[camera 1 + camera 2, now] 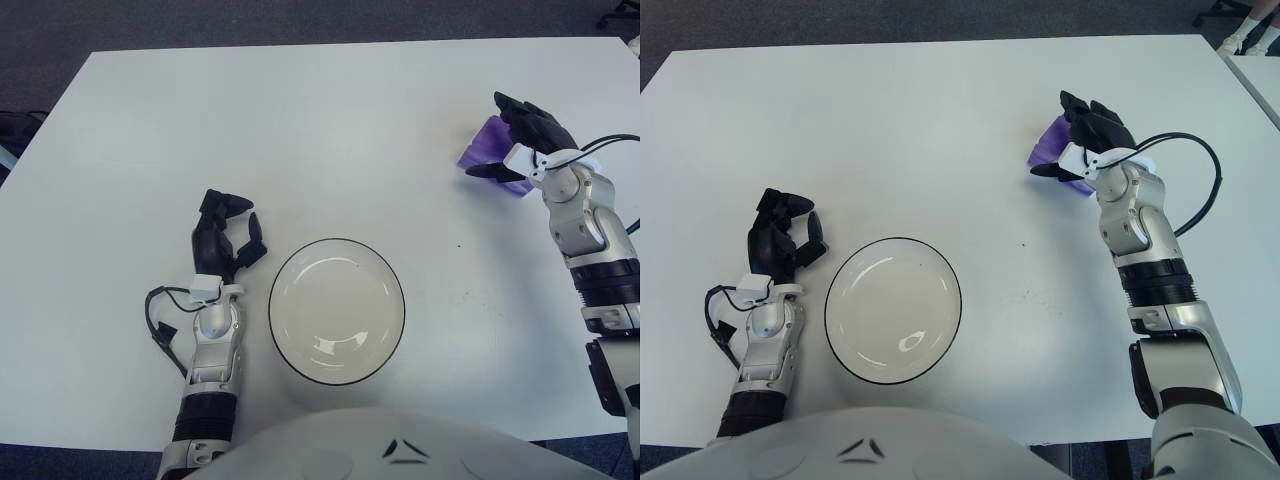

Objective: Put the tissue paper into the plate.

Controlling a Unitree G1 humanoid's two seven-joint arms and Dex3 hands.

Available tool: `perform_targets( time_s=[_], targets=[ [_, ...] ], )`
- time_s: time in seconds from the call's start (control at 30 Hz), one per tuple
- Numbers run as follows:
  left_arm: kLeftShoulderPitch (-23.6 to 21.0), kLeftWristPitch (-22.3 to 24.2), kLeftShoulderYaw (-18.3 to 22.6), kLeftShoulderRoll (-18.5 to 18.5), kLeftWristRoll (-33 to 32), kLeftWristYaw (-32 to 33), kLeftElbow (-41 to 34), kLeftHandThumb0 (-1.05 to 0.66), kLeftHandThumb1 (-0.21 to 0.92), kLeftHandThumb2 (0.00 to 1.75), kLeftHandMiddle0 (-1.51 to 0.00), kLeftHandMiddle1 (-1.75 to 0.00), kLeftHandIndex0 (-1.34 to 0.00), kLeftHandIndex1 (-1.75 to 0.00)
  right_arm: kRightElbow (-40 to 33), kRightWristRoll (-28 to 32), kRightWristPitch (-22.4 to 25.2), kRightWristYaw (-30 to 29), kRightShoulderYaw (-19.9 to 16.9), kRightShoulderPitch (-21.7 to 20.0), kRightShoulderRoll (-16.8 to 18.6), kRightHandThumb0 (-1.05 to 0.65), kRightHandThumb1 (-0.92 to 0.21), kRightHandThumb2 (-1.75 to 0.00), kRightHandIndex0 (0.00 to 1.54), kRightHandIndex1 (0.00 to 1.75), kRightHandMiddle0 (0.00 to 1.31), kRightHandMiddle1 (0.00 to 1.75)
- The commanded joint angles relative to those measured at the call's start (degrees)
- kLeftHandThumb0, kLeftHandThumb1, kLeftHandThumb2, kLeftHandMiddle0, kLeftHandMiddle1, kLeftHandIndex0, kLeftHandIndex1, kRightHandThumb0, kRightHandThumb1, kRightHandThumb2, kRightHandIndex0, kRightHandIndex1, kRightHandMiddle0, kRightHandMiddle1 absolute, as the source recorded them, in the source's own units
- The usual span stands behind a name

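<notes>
1 right hand [522, 140] covers purple tissue pack [487, 150].

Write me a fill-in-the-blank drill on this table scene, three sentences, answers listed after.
1. The purple tissue paper lies under the robot's ____ robot hand.
2. The plate with the dark rim holds ____.
3. The left robot hand shows to the ____ of the plate, fingers curled, holding nothing.

Missing words: right; nothing; left
</notes>
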Motion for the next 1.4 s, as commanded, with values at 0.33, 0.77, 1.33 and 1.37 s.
perform_targets(
  time_s=[0.33, 0.77, 1.33, 1.37],
  targets=[
    [6.6, 1.3, 0.3, 0.0, 1.4, 0.4, 6.1, -0.42, 0.50, 1.10, -0.74, -1.75, -0.47, -1.75, 8.0, -1.4, -0.4, -0.3, 3.9, -4.9, 0.6, -1.05, -0.75, -0.28, 0.00, 0.00, 0.00, 0.00],
    [6.8, 1.1, 0.3, 0.2, 1.2, 0.3, 5.6, -0.42, 0.51, 1.09, -0.74, -1.75, -0.46, -1.75, 22.4, -1.9, -5.2, -3.9, 8.3, -8.4, 1.3, -1.05, -0.78, -0.27, 0.00, 0.00, 0.00, 0.00],
    [7.3, 1.0, 0.5, 0.1, 1.4, 0.7, 5.0, -0.42, 0.51, 1.09, -0.75, -1.75, -0.46, -1.75, 39.0, -2.1, -9.4, -6.2, 13.5, -10.1, 5.6, -1.05, -0.80, -0.25, 0.00, 0.00, 0.00, 0.00],
    [7.3, 1.0, 0.5, 0.1, 1.4, 0.8, 5.0, -0.42, 0.51, 1.09, -0.75, -1.75, -0.46, -1.75, 39.7, -2.1, -9.4, -6.1, 13.7, -10.1, 5.8, -1.05, -0.80, -0.25, 0.00, 0.00, 0.00, 0.00]
  ],
)
